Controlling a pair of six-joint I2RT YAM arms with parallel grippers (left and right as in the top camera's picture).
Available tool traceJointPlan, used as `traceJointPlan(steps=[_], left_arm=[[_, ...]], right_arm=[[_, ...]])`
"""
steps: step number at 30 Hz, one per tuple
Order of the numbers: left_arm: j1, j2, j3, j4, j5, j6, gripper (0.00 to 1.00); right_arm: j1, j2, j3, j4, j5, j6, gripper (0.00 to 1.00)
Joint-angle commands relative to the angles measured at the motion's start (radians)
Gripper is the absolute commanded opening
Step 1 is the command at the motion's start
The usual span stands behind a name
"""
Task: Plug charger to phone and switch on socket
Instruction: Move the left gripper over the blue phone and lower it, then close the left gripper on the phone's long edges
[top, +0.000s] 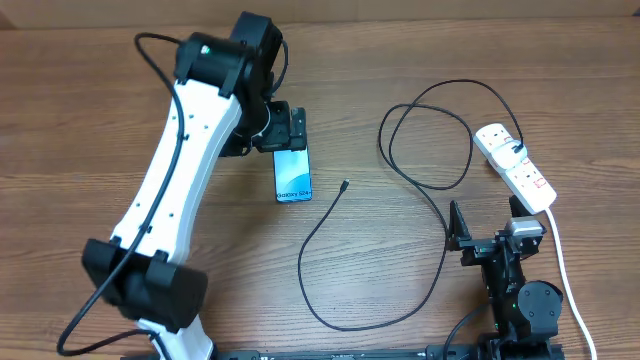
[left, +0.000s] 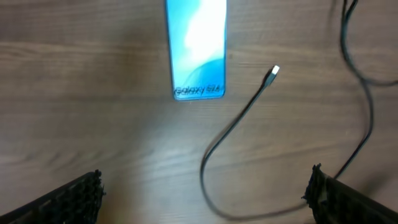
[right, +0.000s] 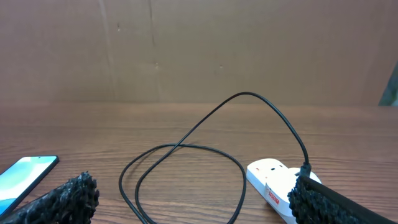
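Claws both hanging released: left claw (left: 205, 190) hovering over the slim lit-screen smartphone (top: 292, 177) should be pinching the thin black cable's small plug (left: 274, 71) lying just beside it on the wooden tabletop (top: 400, 50), aligning carefully.

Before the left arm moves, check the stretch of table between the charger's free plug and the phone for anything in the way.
Nothing visible blocks it. Only bare table lies between the plug and the phone. The left gripper hangs open above both, holding nothing.
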Motion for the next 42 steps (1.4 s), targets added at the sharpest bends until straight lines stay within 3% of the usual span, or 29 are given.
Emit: traceJointPlan(steps=[1,6,13,28,42], left_arm=[[-0.007,0.034,-0.149,0.123,0.031,-0.083,0.99],[-0.015,0.095,-0.241,0.286,0.022,-0.128,0.99],[-0.016,0.220,-0.220,0.310,-0.089,-0.161,1.00],[-0.022,0.282,-0.167,0.467,-0.051,-0.040,1.00],[-0.040,0.358,-0.167,0.455,-0.085,-0.036,1.00]], right_arm=[[0.005,-0.010,-0.011,0.005,0.005,-0.001,1.00],[0.005,-0.010,-0.011,0.005,0.005,-0.001,1.00],[0.005,-0.010,-0.011,0.005,0.005,-0.001,1.00],[0.005,-0.010,-0.011,0.005,0.005,-0.001,1.00],[0.005,-0.010,-0.011,0.005,0.005,-0.001,1.00]])
